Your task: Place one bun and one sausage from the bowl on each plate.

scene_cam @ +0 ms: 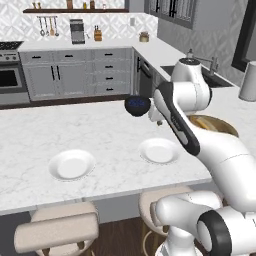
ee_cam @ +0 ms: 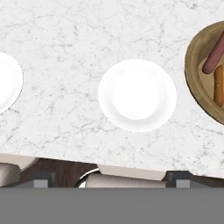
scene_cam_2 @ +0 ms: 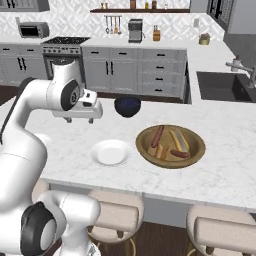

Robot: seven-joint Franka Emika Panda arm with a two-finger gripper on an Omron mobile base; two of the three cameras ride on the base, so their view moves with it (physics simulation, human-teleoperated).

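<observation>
Two white plates sit on the marble island, one point(scene_cam: 72, 165) to the left and one point(scene_cam: 159, 151) nearer the middle. The middle plate point(ee_cam: 137, 95) lies straight below the hand, and both plates are bare. To its right stands the brown wooden bowl point(scene_cam_2: 197, 150), holding a sausage point(scene_cam_2: 157, 135), a bun point(scene_cam_2: 178, 140), another sausage point(scene_cam_2: 180, 153) and more buns point(scene_cam_2: 161, 151). My gripper point(scene_cam_2: 80, 120) hangs well above the counter, left of the bowl, open and with nothing in it. In the left base view my arm covers most of the bowl point(scene_cam: 220, 126).
A dark blue bowl point(scene_cam_2: 127, 106) stands behind the plates toward the island's far edge. Padded stools point(scene_cam_2: 220, 230) line the near edge. A sink point(scene_cam_2: 222, 85) is set in the counter at the back right.
</observation>
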